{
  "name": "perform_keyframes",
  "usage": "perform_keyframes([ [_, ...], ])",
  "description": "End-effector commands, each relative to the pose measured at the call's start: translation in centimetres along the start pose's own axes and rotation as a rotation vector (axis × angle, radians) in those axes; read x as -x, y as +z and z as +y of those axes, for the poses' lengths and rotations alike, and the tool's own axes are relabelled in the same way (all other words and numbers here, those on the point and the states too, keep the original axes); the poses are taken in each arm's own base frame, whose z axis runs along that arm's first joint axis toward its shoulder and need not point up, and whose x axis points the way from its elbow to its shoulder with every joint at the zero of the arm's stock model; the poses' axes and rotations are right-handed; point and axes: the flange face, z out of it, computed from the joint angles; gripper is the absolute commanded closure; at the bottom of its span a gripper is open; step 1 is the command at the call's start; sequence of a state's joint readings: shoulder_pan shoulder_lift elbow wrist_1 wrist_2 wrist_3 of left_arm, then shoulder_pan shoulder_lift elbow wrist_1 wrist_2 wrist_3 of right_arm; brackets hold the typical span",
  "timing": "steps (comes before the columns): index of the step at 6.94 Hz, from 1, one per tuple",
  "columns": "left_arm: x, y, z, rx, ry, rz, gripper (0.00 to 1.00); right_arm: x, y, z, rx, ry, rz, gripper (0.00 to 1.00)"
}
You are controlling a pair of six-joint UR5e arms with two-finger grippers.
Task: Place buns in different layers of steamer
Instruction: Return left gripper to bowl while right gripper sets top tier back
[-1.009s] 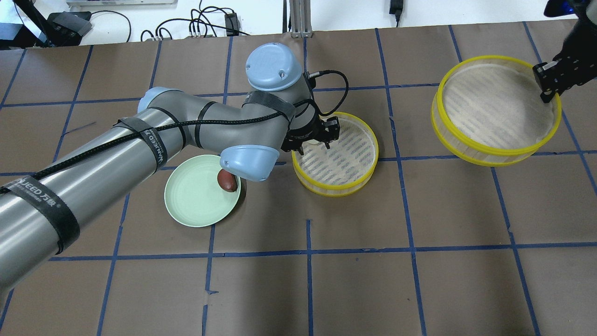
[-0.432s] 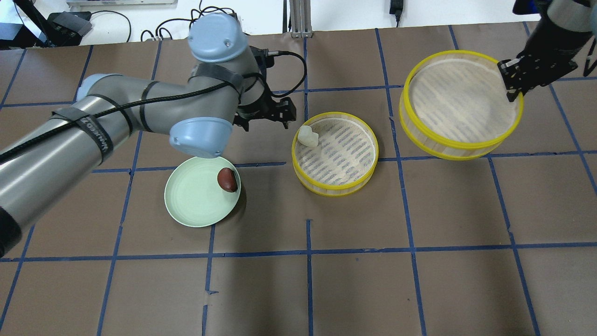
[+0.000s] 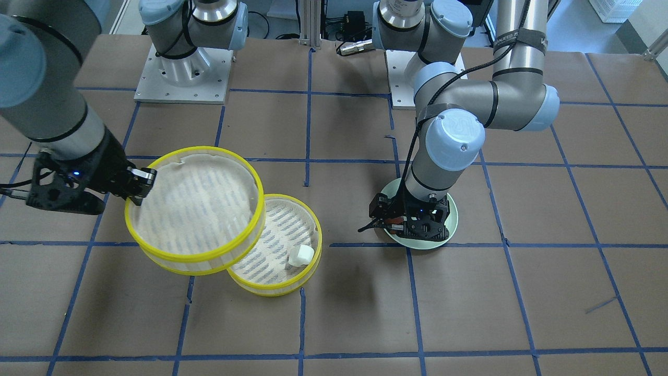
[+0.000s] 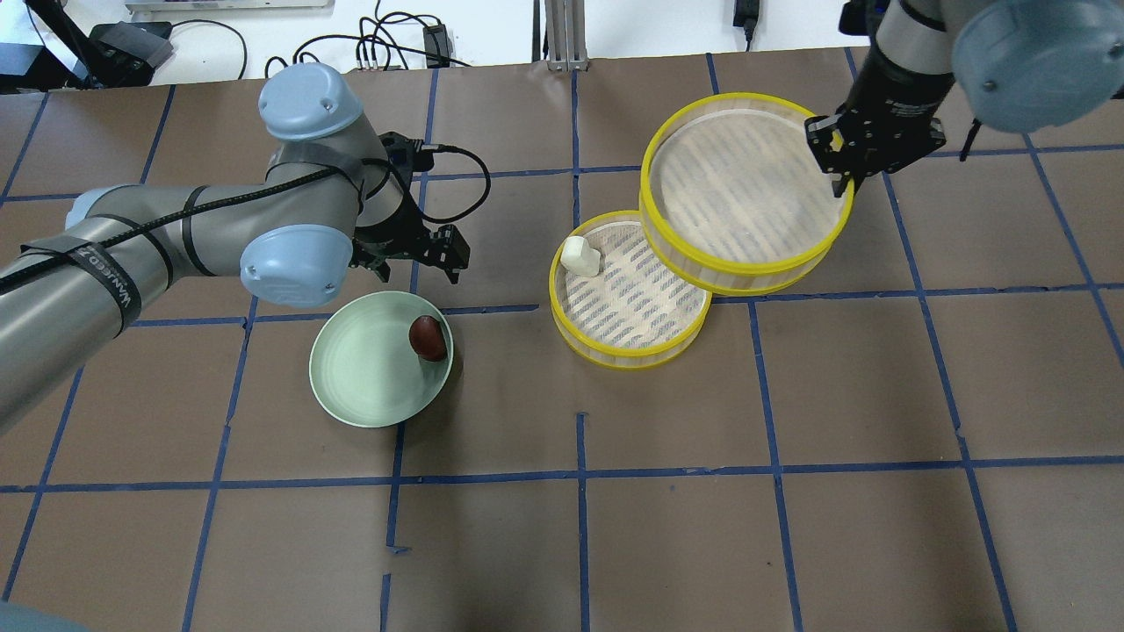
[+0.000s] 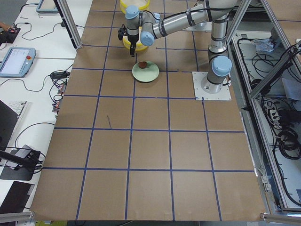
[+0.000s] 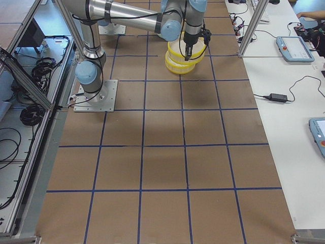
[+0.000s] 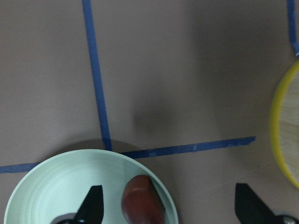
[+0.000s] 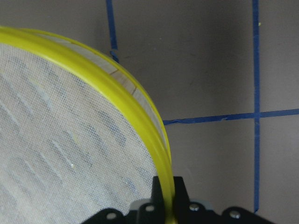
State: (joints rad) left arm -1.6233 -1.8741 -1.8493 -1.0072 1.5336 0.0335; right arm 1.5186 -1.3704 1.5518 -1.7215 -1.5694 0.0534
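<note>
My right gripper (image 4: pixel 840 175) clamps the raised tray (image 4: pixel 738 175) by its rim, my spread left gripper (image 7: pixel 170 205) hangs above the brown bun (image 7: pixel 142 207); two trays, two buns

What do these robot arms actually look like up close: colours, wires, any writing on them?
The left arm and right arm are smooth silver-grey tubes with rounded pale blue caps at the joints. A black cable runs along the left arm, tied down by black straps, one with white lettering. Each arm ends in a black two-finger gripper: the left gripper and the right gripper.
</note>
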Motion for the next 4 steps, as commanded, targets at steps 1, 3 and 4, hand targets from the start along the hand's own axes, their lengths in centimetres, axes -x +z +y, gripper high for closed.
perform_keyframes([
  [1, 0.6, 4.5, 2.8, 0.083, -0.021, -0.011, 0.00, 7.7, 3.5, 0.0, -0.002, 0.075, -0.001, 0.91],
  [3, 0.7, 4.8, 3.0, 0.072, -0.024, -0.013, 0.04, 9.9, 8.6, -1.4, 0.041, 0.102, 0.010, 0.91],
  [4, 0.6, 5.2, 3.3, 0.084, -0.067, -0.013, 0.13, 10.8, 9.5, -0.9, 0.068, 0.108, 0.021, 0.91],
])
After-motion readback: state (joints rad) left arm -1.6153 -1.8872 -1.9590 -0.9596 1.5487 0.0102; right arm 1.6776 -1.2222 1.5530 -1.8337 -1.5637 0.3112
